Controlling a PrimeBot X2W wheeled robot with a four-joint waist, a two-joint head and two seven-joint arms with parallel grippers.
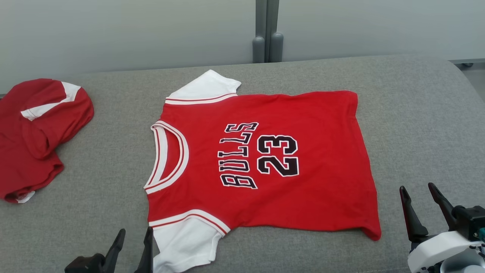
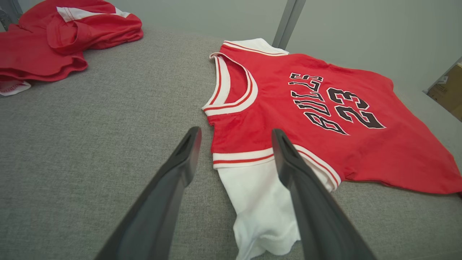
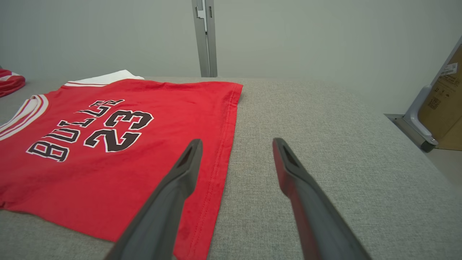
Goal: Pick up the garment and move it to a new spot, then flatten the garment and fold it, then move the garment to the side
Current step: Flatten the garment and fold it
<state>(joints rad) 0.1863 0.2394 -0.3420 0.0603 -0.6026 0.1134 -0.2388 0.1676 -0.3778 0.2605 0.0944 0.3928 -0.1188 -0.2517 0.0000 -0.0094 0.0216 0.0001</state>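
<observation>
Red "BULLS 23" jersey (image 1: 265,163) lies spread face-up at mid-desk (image 1: 416,113), collar toward the robot's left and hem toward its right. In this position each end lies before one hand, which suits a two-handed fold. The flattening step appears largely done.

Left hand (image 1: 135,230) has its fingers wide apart and holds nothing. It is poised at the near white sleeve (image 1: 185,239), in the left wrist view one finger to each side of the sleeve seam. Right hand (image 1: 417,187) is likewise wide and empty, just beside the hem's near corner (image 1: 373,231), which curls slightly.

A second red-and-white garment (image 1: 38,129) is heaped well apart at far left, probably set aside.

Hidden: the jersey's back layer, the sleeve's end past the frame edge, part of the heap, and both wrists.
</observation>
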